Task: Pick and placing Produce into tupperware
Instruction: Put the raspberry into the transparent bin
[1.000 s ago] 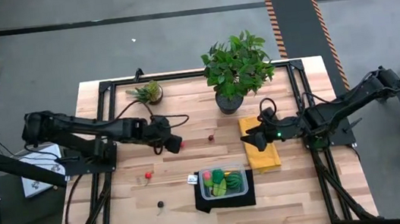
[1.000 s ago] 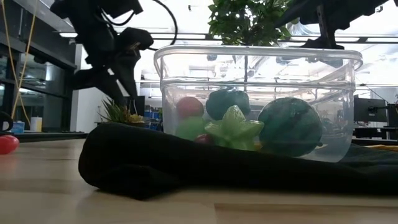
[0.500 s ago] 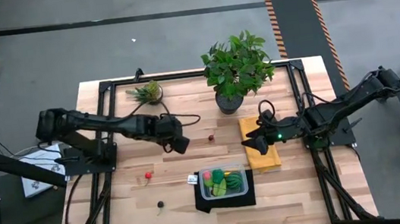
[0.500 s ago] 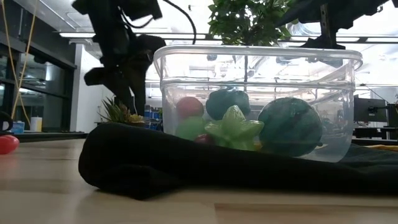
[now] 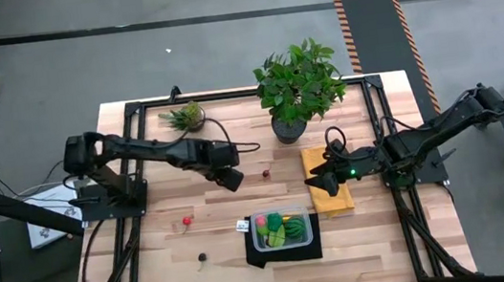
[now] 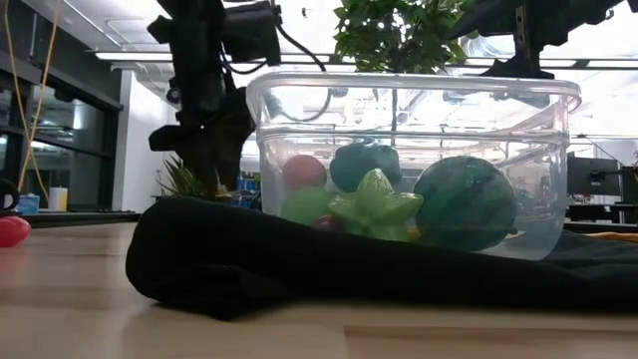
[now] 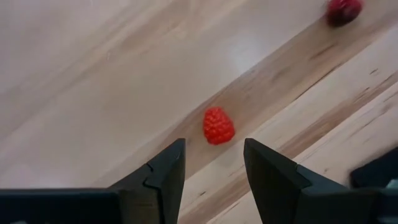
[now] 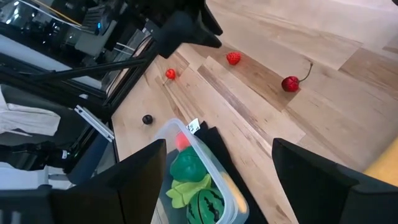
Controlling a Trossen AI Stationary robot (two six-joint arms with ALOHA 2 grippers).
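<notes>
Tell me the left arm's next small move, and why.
Probably lower the left claw straight down around the red raspberry. It lies on the bare wood just beyond the open fingers, lined up with the gap between them, and nothing is held yet.

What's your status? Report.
Left end effector open over raspberry, nothing held. Right end effector open, waiting over yellow cloth. Tupperware part filled. Path clear.
</notes>
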